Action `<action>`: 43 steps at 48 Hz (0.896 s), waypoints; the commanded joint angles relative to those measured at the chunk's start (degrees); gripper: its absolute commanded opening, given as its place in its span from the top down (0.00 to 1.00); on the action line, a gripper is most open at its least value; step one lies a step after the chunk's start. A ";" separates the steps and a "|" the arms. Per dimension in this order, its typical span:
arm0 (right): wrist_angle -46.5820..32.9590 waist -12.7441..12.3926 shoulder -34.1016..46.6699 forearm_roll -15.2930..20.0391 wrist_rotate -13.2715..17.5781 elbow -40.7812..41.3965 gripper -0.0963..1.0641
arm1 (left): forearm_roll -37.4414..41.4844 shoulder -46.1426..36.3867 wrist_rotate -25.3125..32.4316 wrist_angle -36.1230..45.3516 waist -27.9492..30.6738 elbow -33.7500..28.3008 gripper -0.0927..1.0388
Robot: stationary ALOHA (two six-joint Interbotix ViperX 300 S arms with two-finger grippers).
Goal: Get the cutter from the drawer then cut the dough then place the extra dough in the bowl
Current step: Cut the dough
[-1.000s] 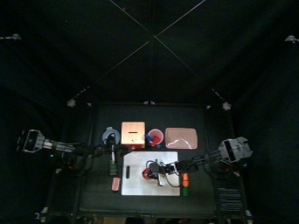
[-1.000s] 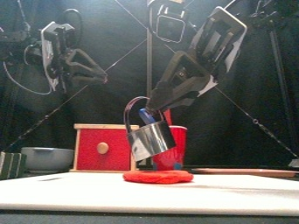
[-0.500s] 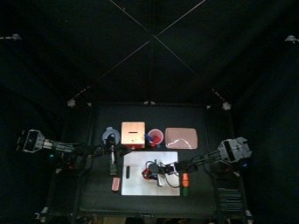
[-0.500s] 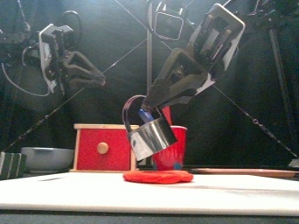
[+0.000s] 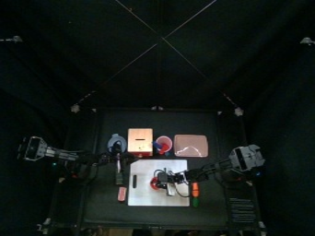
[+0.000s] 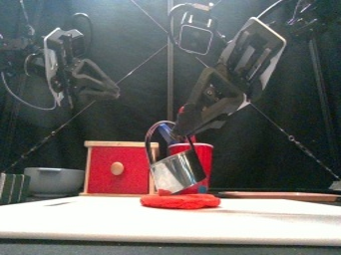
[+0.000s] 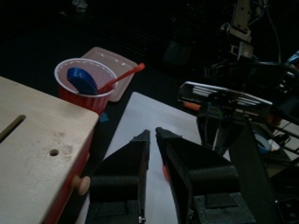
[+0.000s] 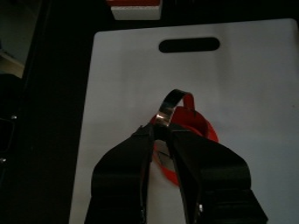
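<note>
A flat red dough disc (image 6: pixel 180 200) lies on the white cutting board (image 5: pixel 161 167). The round metal cutter (image 6: pixel 176 171) hangs tilted right over the dough, its lower rim at the dough's top; I cannot tell whether they touch. My right gripper (image 6: pixel 188 126) is shut on the cutter's wire handle. In the right wrist view the right gripper (image 8: pixel 159 131) pinches the handle above the cutter ring (image 8: pixel 172 103) and the dough (image 8: pixel 197 138). My left gripper (image 6: pixel 102 84) hangs high at the left, above the wooden box (image 6: pixel 120 167); its jaws stand part open with nothing between them.
The blue-grey bowl (image 6: pixel 54 179) sits left of the box. A red cup (image 7: pixel 84 80) holding a blue piece and a red spoon and the pink tray (image 5: pixel 191 145) stand behind the board. A small pink-red toy lies beside the board's left edge, an orange and green one beside its right.
My right gripper has lowered the cutter onto or just over the dough, and the cutter is tilted about as before. The left arm has not moved.
</note>
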 commanded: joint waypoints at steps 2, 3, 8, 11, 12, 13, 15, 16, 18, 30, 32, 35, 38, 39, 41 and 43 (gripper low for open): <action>-0.44 -0.35 -1.23 -0.44 0.00 -1.23 0.40 | 0.09 -0.18 0.09 -0.44 -0.18 -0.44 0.40; -0.44 -0.35 -1.23 -0.53 0.00 -1.23 0.40 | 0.00 -0.26 0.09 -0.44 -0.18 -0.53 0.40; -0.44 -0.44 -1.14 -0.79 0.35 -0.88 0.40 | 0.00 -0.26 0.09 -0.53 -0.18 -0.44 0.40; -0.44 -0.62 -1.14 -0.79 0.53 -0.35 0.40 | 0.00 -0.26 0.09 -0.44 -0.18 -0.44 0.40; -0.44 -0.62 -1.14 -0.79 0.62 -0.26 0.40 | 0.09 -0.18 0.09 -0.44 -0.18 -0.44 0.40; -0.35 -0.62 -1.14 -0.79 0.70 -0.09 0.40 | 0.09 -0.26 0.09 -0.44 -0.18 -0.44 0.40; -0.44 -0.70 -1.14 -0.62 0.70 0.26 0.40 | 0.09 -0.18 0.09 -0.44 -0.18 -0.44 0.40; -0.35 -0.88 -1.14 -0.62 0.70 0.44 0.40 | 0.09 -0.26 0.09 -0.44 -0.18 -0.44 0.40; -0.35 -1.05 -1.14 -0.44 0.70 0.88 0.40 | 0.09 -0.18 0.09 -0.44 -0.18 -0.44 0.40; -0.35 -1.67 -1.14 -0.62 0.70 1.76 0.39 | 0.00 -0.18 0.09 -0.44 -0.18 -0.44 0.40; -0.35 -1.76 -1.14 -0.62 0.70 1.85 0.39 | 0.09 -0.26 0.09 -0.44 -0.18 -0.44 0.40; -0.35 -1.76 -1.14 -0.62 0.70 1.85 0.39 | 0.09 -0.26 0.09 -0.44 -0.18 -0.44 0.40; -0.35 -1.76 -1.14 -0.70 0.70 1.85 0.38 | 0.09 -0.26 0.09 -0.44 -0.18 -0.44 0.40; -0.26 -1.76 -1.14 -0.62 0.70 1.85 0.38 | 0.09 -0.26 0.09 -0.44 -0.18 -0.44 0.40; 0.00 -1.76 -1.14 -0.62 0.70 1.93 0.38 | 0.09 -0.18 0.09 -0.44 -0.18 -0.44 0.40; 0.35 -1.76 -1.14 -0.53 0.79 2.02 0.38 | 0.09 -0.26 0.09 -0.44 -0.18 -0.35 0.40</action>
